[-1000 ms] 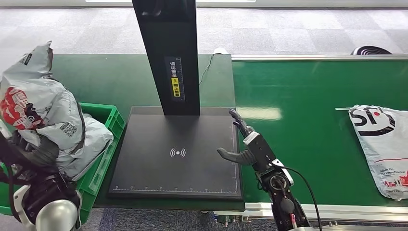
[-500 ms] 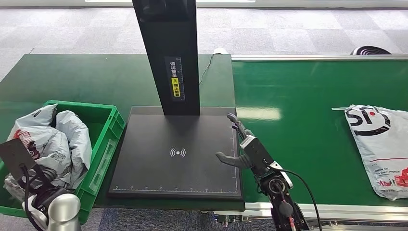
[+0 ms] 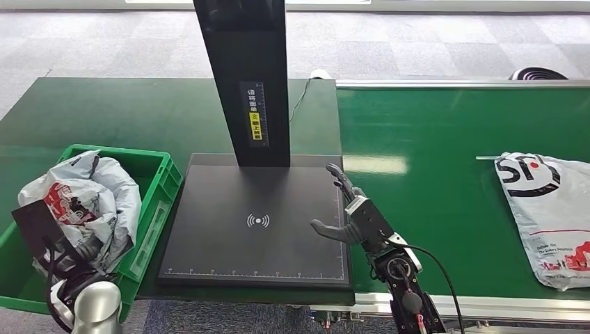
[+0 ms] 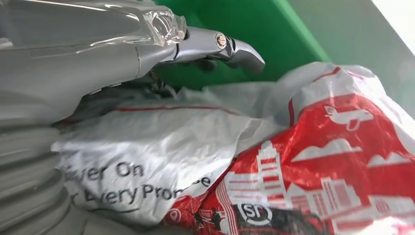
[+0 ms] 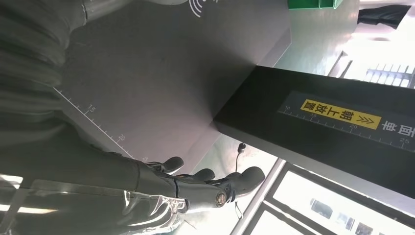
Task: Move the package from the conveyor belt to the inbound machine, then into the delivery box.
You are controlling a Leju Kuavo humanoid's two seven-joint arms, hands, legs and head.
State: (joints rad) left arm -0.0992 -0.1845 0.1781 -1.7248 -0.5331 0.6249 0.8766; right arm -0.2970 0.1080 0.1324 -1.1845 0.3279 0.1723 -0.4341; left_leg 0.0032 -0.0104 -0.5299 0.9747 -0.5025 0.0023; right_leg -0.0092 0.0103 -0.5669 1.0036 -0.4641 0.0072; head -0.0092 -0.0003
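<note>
While reading from the far left, note the grey-and-red package [image 3: 90, 198] crumpled inside the green delivery box [image 3: 156, 182], leaning on its near wall; take the step in hand as the last one, release into the box; find the left hand [image 3: 73, 249] low among the folds of the bag, touching it; see it open, no longer gripping; as the next move, by judgement: lift straight up past the rim without dragging the bag out.

Further right, see the inbound machine [image 3: 229, 250], black plate bare, column upright behind; over the plate's right edge, see the right hand [image 3: 348, 212] hovering, fingers spread, thumb out, holding nothing; further right again, on the conveyor belt [image 3: 445, 139], spot a second package [image 3: 549, 209] lying flat, well apart from that hand; likely the next to fetch.

From the head view, get the layout: box, machine, belt in a row; from the left wrist view, get what is too small there: fingers [image 4: 230, 46] stretched straight above the bag toward the green wall, not curled round it, thumb hidden; from the right wrist view, get nothing between the parted fingers, plus ruler marks along the plate edge and a yellow label on the column.
</note>
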